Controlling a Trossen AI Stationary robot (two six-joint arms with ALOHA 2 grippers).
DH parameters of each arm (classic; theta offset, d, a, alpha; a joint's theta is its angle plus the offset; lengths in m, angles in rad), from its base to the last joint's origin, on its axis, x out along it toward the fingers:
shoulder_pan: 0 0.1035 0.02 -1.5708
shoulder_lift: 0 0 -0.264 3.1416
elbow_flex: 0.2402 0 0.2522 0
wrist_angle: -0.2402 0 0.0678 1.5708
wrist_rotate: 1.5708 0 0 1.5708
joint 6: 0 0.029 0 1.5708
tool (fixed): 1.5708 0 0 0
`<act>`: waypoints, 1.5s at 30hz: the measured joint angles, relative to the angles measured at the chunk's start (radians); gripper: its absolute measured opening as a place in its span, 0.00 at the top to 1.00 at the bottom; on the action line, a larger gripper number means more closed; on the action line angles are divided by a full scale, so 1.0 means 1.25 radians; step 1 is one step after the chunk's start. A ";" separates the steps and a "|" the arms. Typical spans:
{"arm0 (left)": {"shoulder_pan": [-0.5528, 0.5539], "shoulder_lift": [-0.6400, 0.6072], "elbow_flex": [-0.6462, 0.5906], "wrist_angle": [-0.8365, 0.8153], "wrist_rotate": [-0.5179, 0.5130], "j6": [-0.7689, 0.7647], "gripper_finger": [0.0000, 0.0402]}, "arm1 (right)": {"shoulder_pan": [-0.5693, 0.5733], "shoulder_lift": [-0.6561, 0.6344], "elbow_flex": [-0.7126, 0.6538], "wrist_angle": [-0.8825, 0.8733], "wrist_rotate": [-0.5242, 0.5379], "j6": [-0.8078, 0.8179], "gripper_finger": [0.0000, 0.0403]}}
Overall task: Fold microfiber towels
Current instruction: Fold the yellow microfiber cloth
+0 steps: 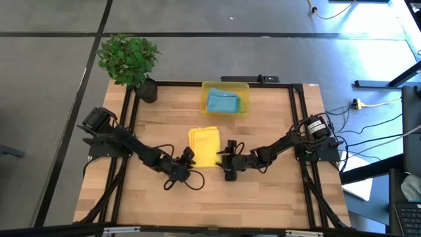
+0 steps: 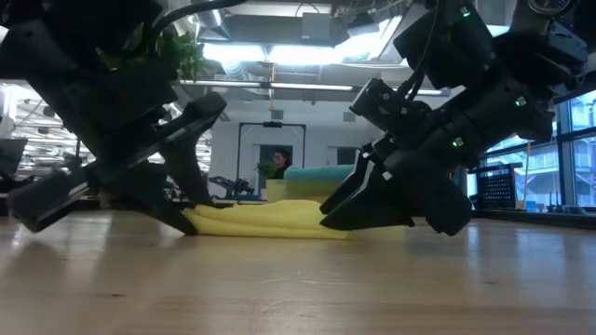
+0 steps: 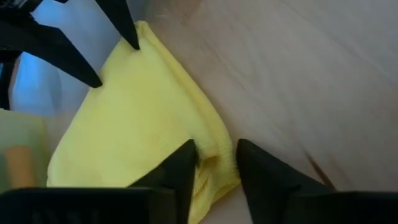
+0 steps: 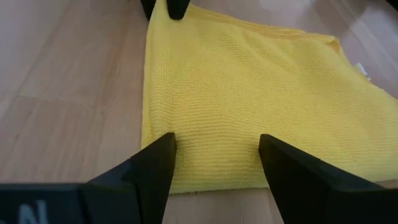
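A yellow towel (image 1: 204,145), folded into a flat oblong, lies in the middle of the table; it also shows in the low view (image 2: 270,221). My left gripper (image 1: 187,157) is at its near left corner and still closing on it. My right gripper (image 1: 229,157) is open at the towel's near right corner, and its two fingers (image 4: 163,163) stand wide apart over the towel's edge (image 4: 214,180). A teal-blue towel (image 1: 222,102) lies in the yellow bin (image 1: 205,87) at the far edge. No other towels show. My left gripper is closing on the yellow towel's near left corner (image 3: 214,163) between its two fingers, coming in low and slanting from the table's near left. The cloth is bunched between the fingers, and the rest of the towel lies flat on the table. My right gripper is over the towel's edge, but whether its fingertips (image 3: 93,79) touch the cloth I cannot tell.
A potted plant (image 1: 129,60) stands at the table's far left corner. The yellow bin stands at the far middle. Bare wooden tabletop (image 1: 210,197) lies near the front edge and on both sides of the towel.
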 joint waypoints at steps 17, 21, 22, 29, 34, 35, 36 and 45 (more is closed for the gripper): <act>0.018 -0.035 -0.007 0.008 0.004 -0.175 1.00 | 0.098 -0.080 0.001 0.057 -0.021 -0.103 0.42; 0.024 -0.086 -0.005 0.018 0.042 -0.214 1.00 | 0.124 -0.080 0.000 -0.036 0.005 -0.140 0.42; 0.028 -0.096 -0.005 0.018 0.059 -0.226 1.00 | 0.128 -0.079 0.000 -0.060 0.024 -0.141 0.42; 0.067 -0.149 -0.004 0.025 0.157 -0.305 1.00 | 0.133 -0.079 0.000 -0.154 0.106 -0.176 0.42; 0.095 -0.153 -0.004 0.026 0.202 -0.358 1.00 | 0.128 -0.079 0.000 -0.148 0.108 -0.178 0.42; 0.100 -0.153 -0.004 0.026 0.211 -0.363 1.00 | 0.127 -0.079 0.000 -0.151 0.108 -0.180 0.42; 0.105 -0.153 -0.004 0.026 0.217 -0.369 1.00 | 0.127 -0.078 0.000 -0.151 0.108 -0.183 0.42; 0.146 -0.153 -0.003 0.066 0.291 -0.425 1.00 | 0.128 -0.033 0.001 -0.089 0.110 -0.194 0.42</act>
